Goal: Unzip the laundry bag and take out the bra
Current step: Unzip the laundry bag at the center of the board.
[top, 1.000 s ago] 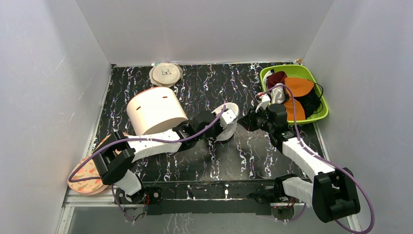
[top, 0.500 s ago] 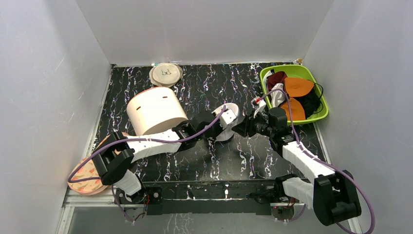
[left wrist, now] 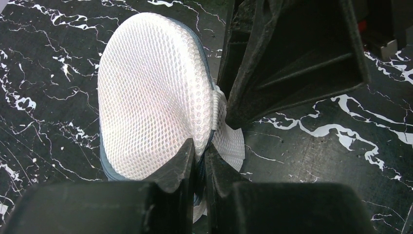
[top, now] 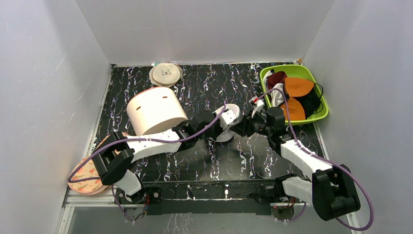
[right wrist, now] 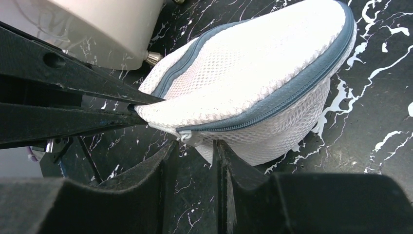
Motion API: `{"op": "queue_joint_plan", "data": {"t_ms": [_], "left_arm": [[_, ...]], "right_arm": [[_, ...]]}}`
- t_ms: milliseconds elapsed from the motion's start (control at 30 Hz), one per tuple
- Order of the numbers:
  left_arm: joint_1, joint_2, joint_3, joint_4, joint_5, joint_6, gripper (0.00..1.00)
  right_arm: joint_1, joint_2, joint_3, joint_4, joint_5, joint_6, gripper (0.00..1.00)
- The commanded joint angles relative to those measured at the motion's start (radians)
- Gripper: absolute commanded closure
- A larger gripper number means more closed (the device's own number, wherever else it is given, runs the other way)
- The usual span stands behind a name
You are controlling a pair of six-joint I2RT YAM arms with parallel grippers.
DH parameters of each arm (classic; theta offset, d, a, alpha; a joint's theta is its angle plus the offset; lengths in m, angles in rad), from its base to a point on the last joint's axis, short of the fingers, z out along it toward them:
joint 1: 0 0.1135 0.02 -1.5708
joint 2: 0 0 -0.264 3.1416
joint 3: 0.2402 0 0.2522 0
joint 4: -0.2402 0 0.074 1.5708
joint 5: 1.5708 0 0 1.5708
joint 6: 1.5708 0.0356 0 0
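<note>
The laundry bag (top: 230,120), a small white mesh pouch with a grey zip round its rim, stands tilted on the black marbled table. My left gripper (left wrist: 200,148) is shut on the bag's (left wrist: 151,97) mesh rim at its near edge. My right gripper (right wrist: 195,144) is open at the bag's (right wrist: 253,78) other side. Its fingertips sit just under the white zip pull (right wrist: 187,137), and nothing is between the jaws. In the top view the right gripper (top: 240,127) meets the left gripper (top: 219,129) at the bag. The zip looks shut. A bra is in the green bin.
A big cream cylinder (top: 156,111) stands left of the bag, close to the left arm. A flat beige disc (top: 166,74) lies at the back. A green bin (top: 323,100) at the right holds orange cups and dark garments. A patterned flat pad (top: 86,174) lies front left.
My right gripper has moved left, up to the bag, and its jaws have opened from shut. The left gripper keeps its hold on the rim.
</note>
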Motion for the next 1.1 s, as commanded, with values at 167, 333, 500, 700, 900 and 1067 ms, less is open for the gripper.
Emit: {"op": "queue_joint_plan", "data": {"t_ms": [167,333,500,700,900,1067], "left_arm": [[0.0,-0.052,0.042,-0.007,0.048,-0.02,1.0],[-0.001,-0.057,0.034,-0.005,0.011,0.005,1.0],[-0.001,-0.071,0.03,0.0,0.006,0.017,1.0],[-0.001,-0.072,0.032,-0.006,0.005,0.023,1.0],[0.0,-0.072,0.034,-0.02,-0.021,0.062,1.0],[0.0,-0.057,0.046,-0.037,-0.059,0.083,0.9]], "right_arm": [[0.005,-0.015,0.047,0.083,0.054,-0.008,0.79],[0.004,-0.013,0.061,0.044,0.106,-0.016,0.92],[0.003,-0.041,0.055,0.023,0.172,-0.018,1.0],[0.003,-0.07,0.048,-0.016,0.272,-0.016,1.0],[0.004,-0.071,0.055,-0.056,0.332,-0.015,1.0],[0.008,-0.068,0.09,-0.083,0.187,-0.028,1.0]]}}
